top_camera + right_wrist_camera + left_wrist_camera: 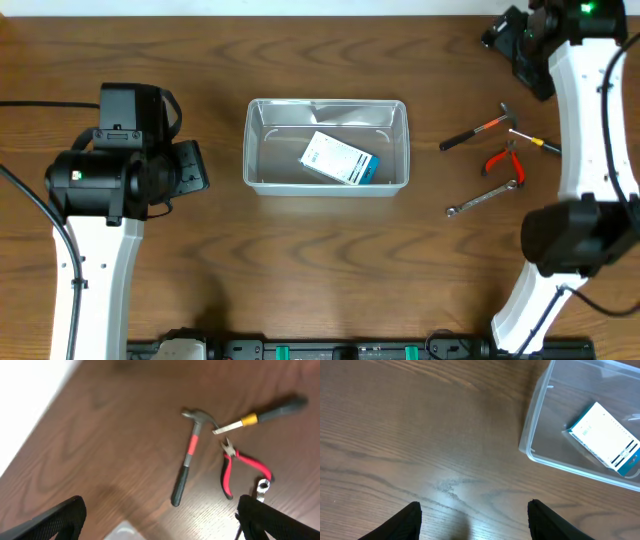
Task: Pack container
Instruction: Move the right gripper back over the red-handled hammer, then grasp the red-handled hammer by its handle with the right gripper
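Lying inside the container, a white-and-blue box carries print too small to read. The left claw hangs partly open, empty, above the table. Ahead to its right sits the container: clear plastic, rounded corners, thick rim. The right claw spreads wide and empty, with a hammer ahead.

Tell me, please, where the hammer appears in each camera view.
Overhead: hammer, upper right, right of the container.
Left wrist: not in view.
Right wrist: centre of the frame.
Shared landmark: the red-handled pliers lying beside it.
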